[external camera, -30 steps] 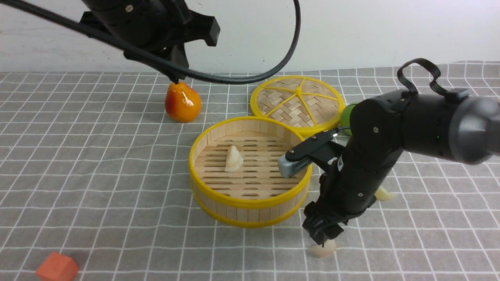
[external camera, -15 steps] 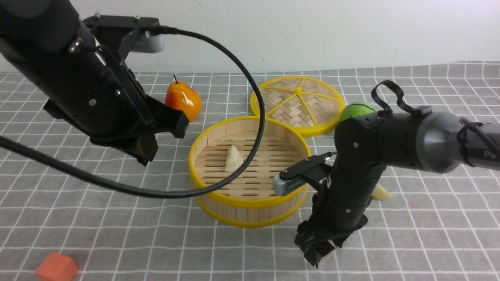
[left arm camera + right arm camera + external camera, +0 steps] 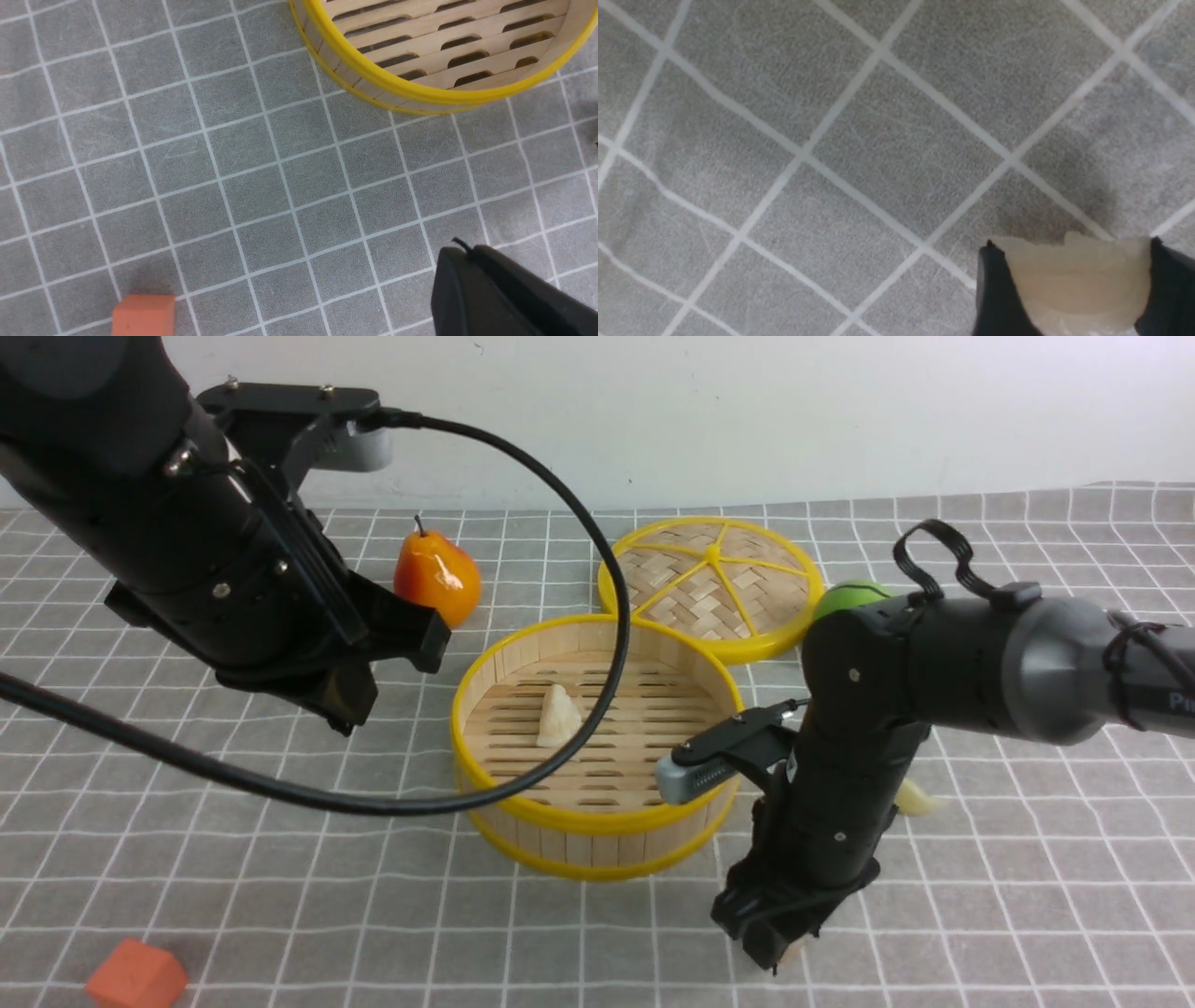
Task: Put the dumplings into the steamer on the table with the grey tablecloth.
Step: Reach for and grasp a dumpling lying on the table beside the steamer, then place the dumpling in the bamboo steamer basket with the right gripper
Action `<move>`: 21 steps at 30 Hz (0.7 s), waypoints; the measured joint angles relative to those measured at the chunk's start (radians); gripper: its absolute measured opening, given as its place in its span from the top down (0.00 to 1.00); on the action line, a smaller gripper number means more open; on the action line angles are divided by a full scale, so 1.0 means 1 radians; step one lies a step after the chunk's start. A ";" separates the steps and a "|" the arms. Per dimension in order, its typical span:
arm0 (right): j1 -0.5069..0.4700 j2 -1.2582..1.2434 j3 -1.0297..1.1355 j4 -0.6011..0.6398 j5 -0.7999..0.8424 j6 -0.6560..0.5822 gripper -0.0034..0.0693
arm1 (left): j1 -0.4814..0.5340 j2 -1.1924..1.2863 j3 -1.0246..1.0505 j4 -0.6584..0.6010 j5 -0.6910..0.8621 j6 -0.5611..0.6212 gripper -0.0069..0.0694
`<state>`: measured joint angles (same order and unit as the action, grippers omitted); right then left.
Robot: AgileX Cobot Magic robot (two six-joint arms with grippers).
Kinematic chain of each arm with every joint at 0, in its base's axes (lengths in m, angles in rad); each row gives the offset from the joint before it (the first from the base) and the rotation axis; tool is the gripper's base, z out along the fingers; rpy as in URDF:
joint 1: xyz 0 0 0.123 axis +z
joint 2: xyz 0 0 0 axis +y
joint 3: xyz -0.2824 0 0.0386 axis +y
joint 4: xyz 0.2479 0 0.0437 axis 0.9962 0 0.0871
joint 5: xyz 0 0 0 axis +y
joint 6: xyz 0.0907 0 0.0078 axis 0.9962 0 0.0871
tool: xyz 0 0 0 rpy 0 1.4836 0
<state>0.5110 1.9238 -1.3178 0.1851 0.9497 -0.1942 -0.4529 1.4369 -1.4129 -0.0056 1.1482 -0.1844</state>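
Observation:
The steamer (image 3: 597, 845) stands mid-table on the grey tablecloth (image 3: 280, 859); its rim also shows in the left wrist view (image 3: 420, 95). One cream dumpling (image 3: 558, 717) lies on its slatted floor. My right gripper (image 3: 773, 954) is low at the cloth, in front and to the right of the steamer. It is shut on a second dumpling (image 3: 1078, 280), held between both fingers (image 3: 994, 289). A third dumpling (image 3: 917, 799) peeks out behind my right arm. My left gripper (image 3: 460, 249) (image 3: 347, 702) is shut and empty, raised left of the steamer.
An orange pear (image 3: 437, 581) and the woven yellow-rimmed lid (image 3: 711, 583) sit behind the steamer, with a green ball (image 3: 851, 597) by the lid. An orange cube (image 3: 137, 978) lies at the front left (image 3: 142, 315). My left arm's black cable (image 3: 560, 747) loops across the steamer.
My left arm swung down from the upper back to the left of the steamer, then held. My right gripper dropped over the front dumpling and now grips it.

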 joint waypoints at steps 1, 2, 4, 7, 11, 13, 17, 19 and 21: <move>0.000 -0.015 -0.019 -0.002 0.018 0.000 0.45 | 0.000 -0.001 0.000 0.000 0.001 0.000 0.93; 0.000 -0.029 -0.041 -0.005 0.035 0.000 0.45 | 0.000 -0.001 0.000 -0.001 0.002 0.000 0.93; 0.000 -0.043 -0.077 -0.005 0.059 0.000 0.45 | 0.000 -0.007 0.000 -0.001 0.004 0.000 0.93; 0.000 -0.054 -0.204 0.010 0.095 0.000 0.45 | 0.000 -0.026 0.000 -0.006 0.008 0.000 0.92; 0.000 0.018 -0.408 0.020 0.098 0.000 0.45 | 0.000 -0.078 0.001 -0.015 0.021 0.000 0.92; 0.000 0.083 -0.498 0.020 0.097 0.000 0.45 | 0.000 -0.109 0.001 -0.016 0.037 0.000 0.92; 0.000 0.245 -0.658 0.033 0.097 0.000 0.45 | 0.000 -0.168 0.001 -0.018 0.077 0.000 0.92; 0.000 0.316 -0.716 0.036 0.096 0.007 0.45 | 0.000 -0.207 0.001 -0.019 0.095 -0.001 0.92; 0.000 0.372 -0.761 0.034 0.096 0.024 0.45 | 0.000 -0.240 0.001 -0.020 0.095 -0.006 0.92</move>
<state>0.5110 2.2961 -2.0783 0.2190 1.0455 -0.1701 -0.4529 1.1968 -1.4119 -0.0253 1.2432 -0.1906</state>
